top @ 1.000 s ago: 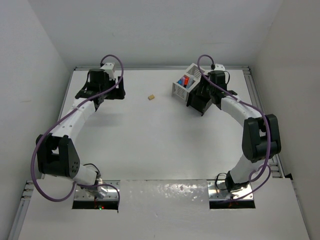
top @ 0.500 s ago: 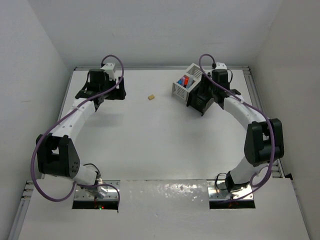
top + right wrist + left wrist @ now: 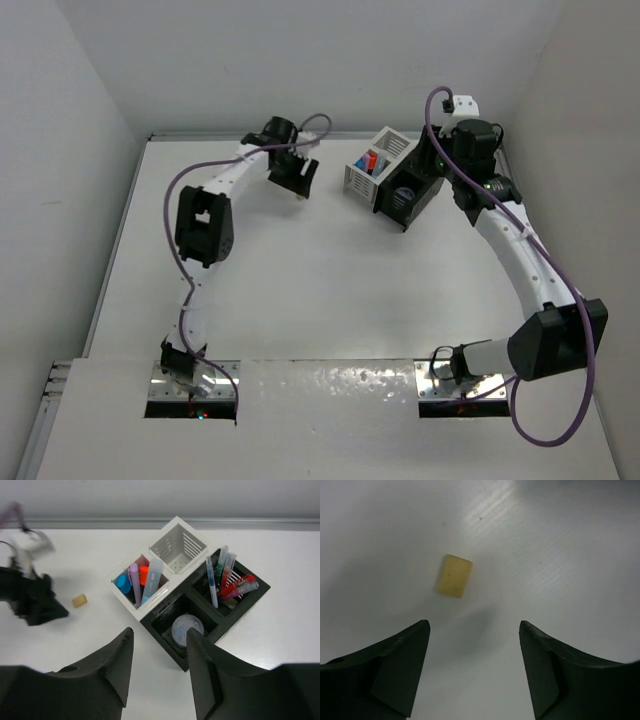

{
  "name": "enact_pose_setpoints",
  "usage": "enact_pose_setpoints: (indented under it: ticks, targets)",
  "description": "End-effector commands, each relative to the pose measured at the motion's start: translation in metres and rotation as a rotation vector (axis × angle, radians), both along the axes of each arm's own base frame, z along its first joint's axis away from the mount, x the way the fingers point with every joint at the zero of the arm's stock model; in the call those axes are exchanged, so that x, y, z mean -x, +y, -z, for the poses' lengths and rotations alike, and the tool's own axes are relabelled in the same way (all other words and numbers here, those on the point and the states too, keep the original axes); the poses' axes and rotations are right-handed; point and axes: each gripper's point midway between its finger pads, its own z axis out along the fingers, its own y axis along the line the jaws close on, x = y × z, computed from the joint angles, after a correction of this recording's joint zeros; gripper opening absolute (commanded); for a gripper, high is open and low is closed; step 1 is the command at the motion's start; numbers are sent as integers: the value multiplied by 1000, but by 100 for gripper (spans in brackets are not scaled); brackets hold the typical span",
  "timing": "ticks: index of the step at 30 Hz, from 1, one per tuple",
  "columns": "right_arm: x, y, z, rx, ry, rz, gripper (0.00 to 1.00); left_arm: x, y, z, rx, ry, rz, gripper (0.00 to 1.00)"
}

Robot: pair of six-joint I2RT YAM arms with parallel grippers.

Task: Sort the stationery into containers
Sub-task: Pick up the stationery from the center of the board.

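The tan eraser [image 3: 454, 575] lies on the white table just ahead of my left gripper [image 3: 474, 625], which is open and empty above it. In the top view the left gripper [image 3: 297, 180] covers the eraser. The eraser also shows in the right wrist view [image 3: 79, 600]. The white box [image 3: 177, 547] holds highlighters [image 3: 142, 580] in one compartment. The black box [image 3: 260, 587] holds pens [image 3: 227, 577] and the tape roll [image 3: 187, 627]. My right gripper [image 3: 160, 632] is open and empty, raised above the black box [image 3: 405, 195].
The white box [image 3: 365, 175] and black box stand joined at the back right of the table. The back wall runs close behind them. The left arm's purple cable [image 3: 215, 170] loops over the back left of the table.
My left arm has swung from the far left across to the eraser. My right gripper has lifted up and back from the black box.
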Motion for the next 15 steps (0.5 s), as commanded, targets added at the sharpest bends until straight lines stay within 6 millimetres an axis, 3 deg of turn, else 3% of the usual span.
enact_pose_setpoints:
  ticks: [1, 8, 12, 15]
  targets:
    - [13, -2, -1, 27, 39, -52, 47, 18, -10, 15, -87, 57, 60, 72]
    - [32, -10, 1, 37, 58, -64, 48, -9, -12, 49, -145, -16, -40, 74]
    - [36, -13, 0, 44, 58, -68, 48, -6, -10, 66, -189, -7, -51, 73]
    - [34, -15, -2, 40, 55, -69, 47, -5, -3, 67, -221, -25, -63, 72]
